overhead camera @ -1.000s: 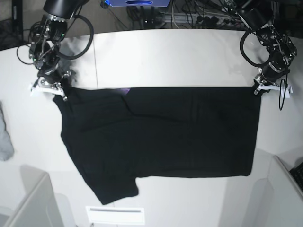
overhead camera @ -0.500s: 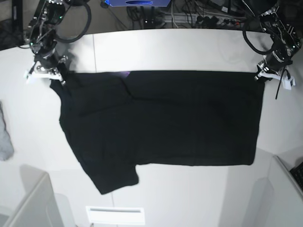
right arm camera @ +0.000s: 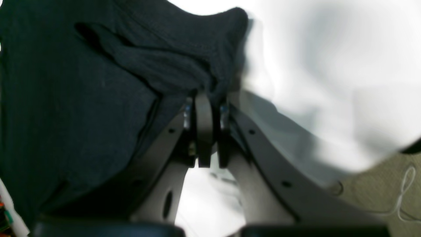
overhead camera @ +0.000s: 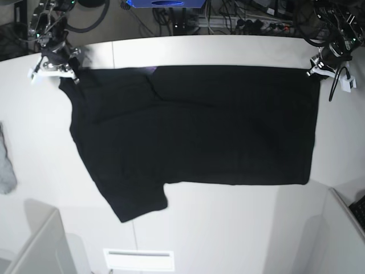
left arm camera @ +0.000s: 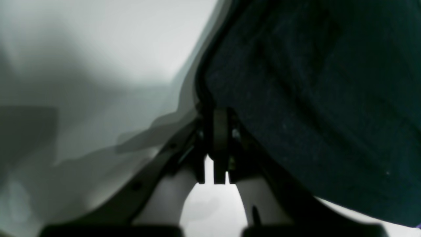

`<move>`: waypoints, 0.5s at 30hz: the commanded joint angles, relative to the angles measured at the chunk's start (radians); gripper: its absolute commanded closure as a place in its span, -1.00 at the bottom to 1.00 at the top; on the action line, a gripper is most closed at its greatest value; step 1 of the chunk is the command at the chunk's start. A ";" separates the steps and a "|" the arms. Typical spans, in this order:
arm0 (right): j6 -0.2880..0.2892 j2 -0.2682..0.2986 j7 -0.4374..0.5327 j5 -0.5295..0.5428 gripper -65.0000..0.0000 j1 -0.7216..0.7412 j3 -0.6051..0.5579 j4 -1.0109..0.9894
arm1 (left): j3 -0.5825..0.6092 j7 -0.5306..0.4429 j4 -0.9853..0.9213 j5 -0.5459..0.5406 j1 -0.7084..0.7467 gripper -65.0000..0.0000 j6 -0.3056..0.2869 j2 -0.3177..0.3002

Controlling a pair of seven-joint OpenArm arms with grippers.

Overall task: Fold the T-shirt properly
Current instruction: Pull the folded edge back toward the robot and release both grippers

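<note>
We judge the fold under way: the black T-shirt (overhead camera: 194, 125) has its far edge held up over the white table (overhead camera: 228, 228), its far corners pinched by our left gripper (overhead camera: 315, 67) and right gripper (overhead camera: 61, 73), one lengthwise fold already made.

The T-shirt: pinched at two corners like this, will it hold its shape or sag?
Likely floppy: the T-shirt bunches into folds where the right gripper pinches it. Probably light, since the left gripper and the right one manage it with only small pinches at the corners. The sleeve at the bottom, gripped by neither, would probably trail or droop.
</note>
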 commanded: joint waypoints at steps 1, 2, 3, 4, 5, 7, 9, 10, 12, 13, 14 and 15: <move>0.005 0.010 0.019 0.003 1.00 -0.010 0.005 0.026 | -0.006 -0.007 0.033 0.005 0.013 1.00 0.000 -0.016; 0.005 0.010 0.019 0.003 1.00 -0.018 0.005 0.029 | -0.006 -0.007 0.050 0.005 0.026 1.00 0.000 -0.014; 0.005 0.010 0.019 0.003 1.00 -0.027 0.005 0.040 | -0.006 -0.007 0.062 0.005 0.038 1.00 0.000 -0.014; 0.005 0.010 0.017 0.003 1.00 -0.037 0.005 0.046 | -0.006 -0.007 0.073 0.005 0.050 1.00 0.000 -0.012; 0.005 0.010 0.017 0.003 1.00 -0.047 0.005 0.059 | -0.006 -0.007 0.084 0.005 0.059 1.00 0.000 -0.012; 0.005 0.010 0.017 0.003 1.00 -0.069 0.004 0.077 | -0.007 -0.007 0.093 0.005 0.076 1.00 0.000 -0.012; 0.005 0.010 -0.006 0.003 1.00 -0.080 0.004 0.088 | -0.010 -0.006 0.105 0.003 0.095 1.00 0.000 -0.012; 0.005 0.010 -0.027 0.003 1.00 -0.081 0.005 0.089 | -0.010 -0.006 0.110 0.003 0.107 1.00 0.000 -0.012; 0.005 0.010 -0.056 0.003 1.00 -0.083 0.005 0.091 | -0.012 -0.006 0.111 0.003 0.118 1.00 0.000 -0.012; 0.005 0.008 -0.067 0.003 1.00 -0.083 0.005 0.091 | -0.013 -0.006 0.111 0.003 0.118 1.00 0.000 -0.012; 0.005 0.008 -0.075 0.003 1.00 -0.084 0.005 0.091 | -0.013 -0.006 0.110 0.003 0.119 1.00 0.000 -0.012; 0.005 0.008 -0.082 0.003 1.00 -0.084 0.005 0.091 | -0.013 -0.006 0.113 0.003 0.127 1.00 0.000 -0.012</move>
